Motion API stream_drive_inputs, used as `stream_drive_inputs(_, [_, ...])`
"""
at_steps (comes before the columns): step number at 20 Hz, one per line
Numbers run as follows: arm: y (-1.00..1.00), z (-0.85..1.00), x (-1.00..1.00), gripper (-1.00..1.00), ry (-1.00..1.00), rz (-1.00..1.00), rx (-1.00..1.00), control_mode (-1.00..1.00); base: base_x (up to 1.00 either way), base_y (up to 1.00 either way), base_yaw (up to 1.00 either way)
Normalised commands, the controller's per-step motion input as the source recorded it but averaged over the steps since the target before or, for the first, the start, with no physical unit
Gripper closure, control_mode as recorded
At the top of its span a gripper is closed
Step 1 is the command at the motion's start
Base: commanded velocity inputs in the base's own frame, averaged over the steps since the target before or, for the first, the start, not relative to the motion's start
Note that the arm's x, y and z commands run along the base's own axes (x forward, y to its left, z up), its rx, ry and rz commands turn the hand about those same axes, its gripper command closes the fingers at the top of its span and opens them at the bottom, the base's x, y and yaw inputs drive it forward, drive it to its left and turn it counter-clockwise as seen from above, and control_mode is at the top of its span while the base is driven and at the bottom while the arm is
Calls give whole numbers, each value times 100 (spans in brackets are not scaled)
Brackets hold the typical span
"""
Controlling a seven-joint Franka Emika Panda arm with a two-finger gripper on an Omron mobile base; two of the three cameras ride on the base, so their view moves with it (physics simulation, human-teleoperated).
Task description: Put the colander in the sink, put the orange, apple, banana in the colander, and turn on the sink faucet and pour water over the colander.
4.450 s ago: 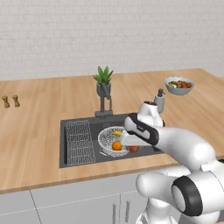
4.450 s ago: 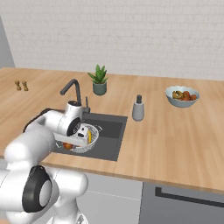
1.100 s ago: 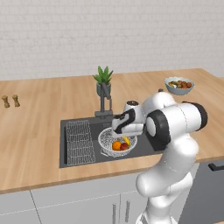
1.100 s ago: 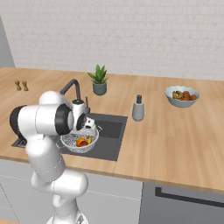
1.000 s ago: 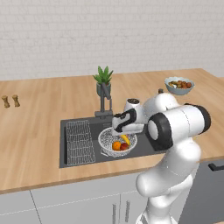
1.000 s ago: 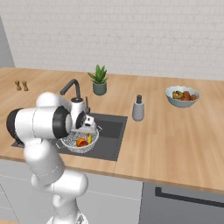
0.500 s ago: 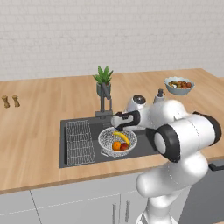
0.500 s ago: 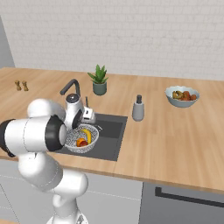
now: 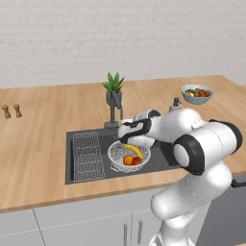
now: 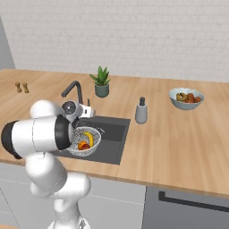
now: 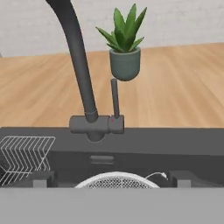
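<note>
Wooden counter [image 9: 43, 144], plant [image 9: 113, 88], fruit bowl [image 9: 196, 93]

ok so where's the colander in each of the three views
Left base view: colander at centre, in the sink, right of the wire rack, fruit inside.
Right base view: left of centre, beside the white arm.
Hand view: just its mesh rim at bottom centre.
Shared landmark: the sink faucet stands right behind it, with the potted plant beyond.

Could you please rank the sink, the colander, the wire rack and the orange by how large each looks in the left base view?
1. The sink.
2. The wire rack and the colander look about alike, so I won't rank them.
3. The orange, clearly smallest.
</note>
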Motion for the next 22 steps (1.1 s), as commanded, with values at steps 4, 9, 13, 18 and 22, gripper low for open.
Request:
stream_drive_inputs(4, [-2,0,38,-100,-35,0,11,-100,0,0,0])
stream_drive_inputs(9, [-30,-24,25,-100,-20,-1,3,-100,0,0,0])
stream_drive_inputs(13, [-40,-25,1,-100,-6,-3,0,-100,0,0,0])
stream_drive_inputs(18, [0,0,0,-100,-10,0,0,-100,0,0,0])
stream_drive_inputs(22, [0,1,0,-100,-7,0,0,-100,0,0,0])
